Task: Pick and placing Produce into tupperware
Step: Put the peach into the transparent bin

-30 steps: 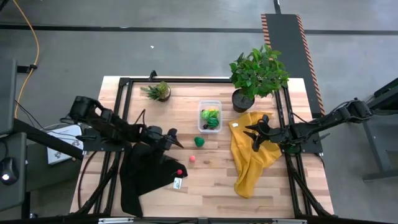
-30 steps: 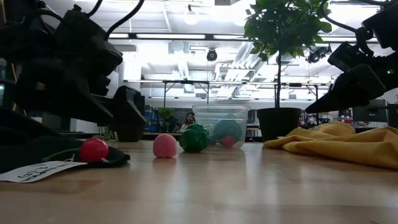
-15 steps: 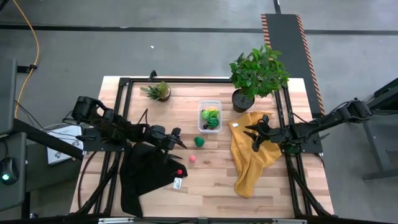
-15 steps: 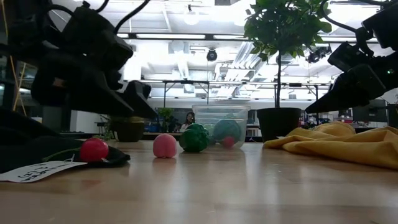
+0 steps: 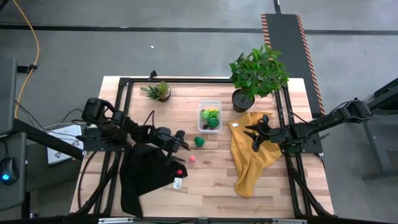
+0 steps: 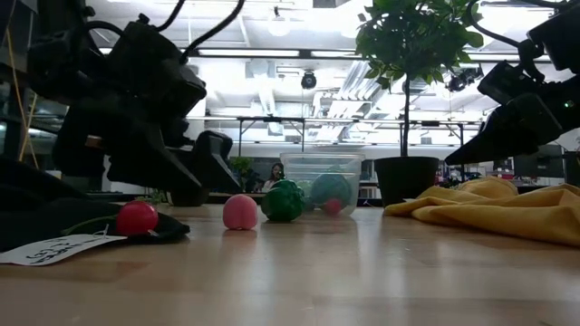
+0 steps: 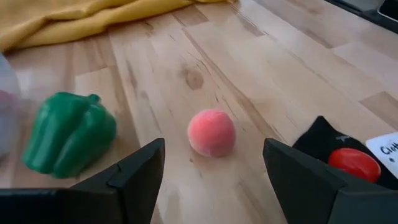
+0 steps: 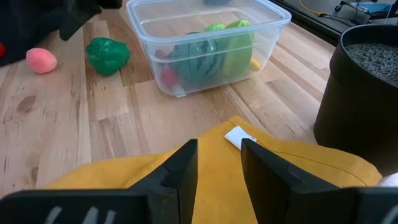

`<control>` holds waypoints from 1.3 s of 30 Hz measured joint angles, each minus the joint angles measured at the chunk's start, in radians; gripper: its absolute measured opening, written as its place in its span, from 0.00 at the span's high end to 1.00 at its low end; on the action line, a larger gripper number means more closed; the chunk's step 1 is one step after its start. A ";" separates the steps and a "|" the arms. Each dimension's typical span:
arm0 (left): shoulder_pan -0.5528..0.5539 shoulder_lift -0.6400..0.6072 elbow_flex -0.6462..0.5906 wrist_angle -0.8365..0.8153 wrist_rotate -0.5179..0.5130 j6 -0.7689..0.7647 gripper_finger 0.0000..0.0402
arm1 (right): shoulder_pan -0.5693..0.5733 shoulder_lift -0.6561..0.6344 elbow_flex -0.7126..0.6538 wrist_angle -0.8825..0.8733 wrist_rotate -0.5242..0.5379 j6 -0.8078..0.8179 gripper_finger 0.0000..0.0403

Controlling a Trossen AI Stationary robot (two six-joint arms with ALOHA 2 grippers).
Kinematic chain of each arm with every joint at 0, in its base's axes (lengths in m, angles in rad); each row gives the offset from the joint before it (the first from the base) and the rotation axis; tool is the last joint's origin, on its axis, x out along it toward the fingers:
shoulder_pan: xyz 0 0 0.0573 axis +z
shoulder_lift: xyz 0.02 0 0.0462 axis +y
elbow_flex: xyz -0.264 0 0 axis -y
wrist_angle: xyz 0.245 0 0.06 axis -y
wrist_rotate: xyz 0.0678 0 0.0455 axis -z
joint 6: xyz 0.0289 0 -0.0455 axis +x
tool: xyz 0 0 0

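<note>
The left gripper (image 5: 181,140) stood over the black cloth's (image 5: 142,177) edge, fingers parted and holding nothing, beside the green pepper (image 5: 199,142). The pink ball (image 5: 192,158) lay on the bare table (image 5: 211,186); the red piece (image 5: 179,172) rested on the black cloth. The tupperware (image 5: 209,116) held the melon (image 8: 198,61) and yellow-green pieces. The right gripper (image 5: 254,136) hovered above the yellow cloth (image 5: 252,158), narrowly parted, empty.
</note>
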 joint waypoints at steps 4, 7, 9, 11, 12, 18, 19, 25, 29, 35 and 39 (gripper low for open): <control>0.000 0.029 0.019 0.001 0.008 0.001 0.35 | 0.000 0.000 0.000 0.001 0.000 0.000 0.72; 0.000 0.039 0.031 0.001 0.009 0.002 0.35 | 0.000 0.000 0.000 0.001 0.000 0.000 0.72; 0.000 0.045 0.040 0.003 0.014 0.003 0.35 | 0.000 0.000 0.000 0.000 0.000 0.000 0.72; 0.000 0.060 0.047 0.014 0.016 0.003 0.35 | 0.000 0.000 0.000 0.000 0.000 0.000 0.72; 0.000 0.066 0.049 0.016 0.016 0.003 0.35 | 0.000 0.000 0.000 -0.001 0.000 0.000 0.72; -0.003 0.103 0.072 0.021 0.023 0.003 0.35 | 0.000 0.000 0.000 -0.010 0.000 0.000 0.72; -0.007 0.103 0.072 0.023 0.023 0.003 0.35 | 0.000 0.000 0.000 -0.011 0.000 0.000 0.72; -0.007 0.104 0.081 0.026 0.039 0.003 0.35 | 0.000 0.000 0.000 -0.014 0.000 0.000 0.72; -0.007 0.103 0.081 0.025 0.039 0.003 0.35 | 0.000 0.000 0.000 -0.014 0.000 0.000 0.72; -0.008 0.147 0.093 0.037 0.043 0.002 0.35 | 0.000 0.000 0.000 -0.015 0.000 0.000 0.72; -0.020 0.153 0.100 0.045 0.042 -0.007 0.35 | 0.000 0.000 0.000 -0.015 0.000 0.000 0.72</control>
